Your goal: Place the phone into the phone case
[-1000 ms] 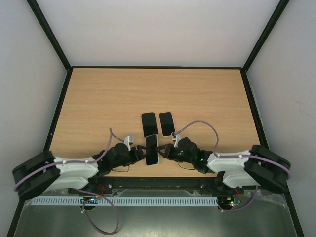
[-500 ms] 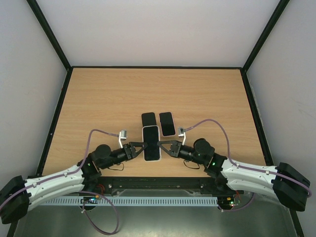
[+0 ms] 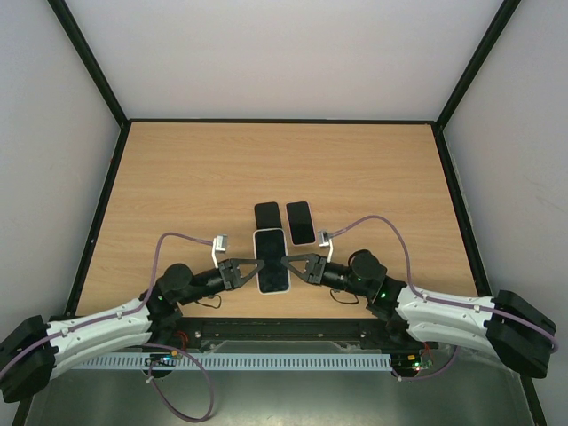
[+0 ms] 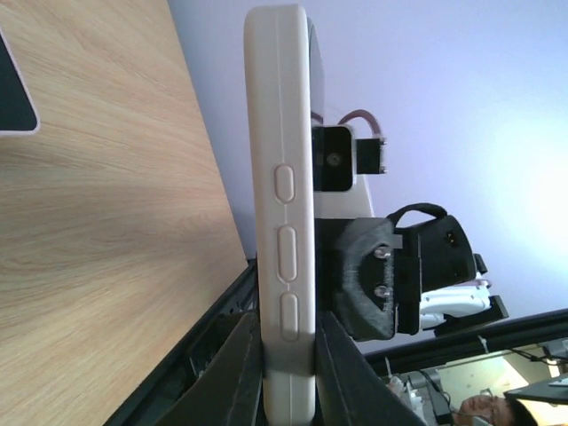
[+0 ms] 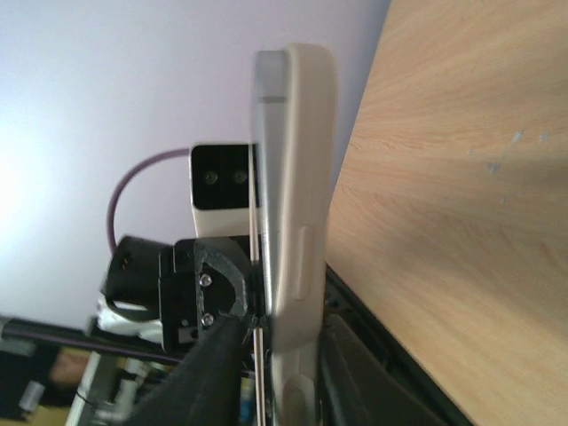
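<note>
Nearest the arm bases, the left gripper was clamped on the left long edge of the white phone case, its fingers pinching front and back just below the side buttons. The right gripper was slightly open around the case's opposite edge. The phone sat only partly inside the case, screen upward. Just past the case's far end, a dark handset lay on the table, with a second dark handset beside it.
</note>
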